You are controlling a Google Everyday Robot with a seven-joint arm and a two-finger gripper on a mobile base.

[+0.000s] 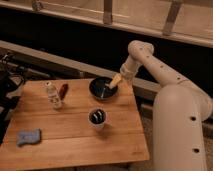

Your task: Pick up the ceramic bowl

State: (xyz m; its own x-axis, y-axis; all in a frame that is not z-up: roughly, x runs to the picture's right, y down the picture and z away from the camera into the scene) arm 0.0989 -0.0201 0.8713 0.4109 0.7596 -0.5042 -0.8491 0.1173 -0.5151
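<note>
- We see the ceramic bowl (99, 89) sitting on the wooden table (75, 147), at the table's far edge and right of its middle. It is dark, glossy and round, the widest dish on the table, with a few pale streaks showing inside.
- The gripper (114, 82) is over the table's far right part, its tan tip down at the right side of the bowl's rim. We cannot tell whether it is open or closed, nor whether it has hold of the rim.
- The arm (150, 62) reaches in from beyond the table's right edge, bending at a rounded white joint high above the far right corner.
- A white cup (97, 118) with a dark inside stands upright near the table's centre, apart from the bowl.
- A small white bottle (52, 95) stands upright in the table's far left part, and a reddish-brown object (63, 90) lies just beside it – what it is we cannot make out.
- A blue sponge (28, 137) lies near the table's near left corner, well apart from everything else.
- The robot's white body (180, 132) stands off the table's right edge.
</note>
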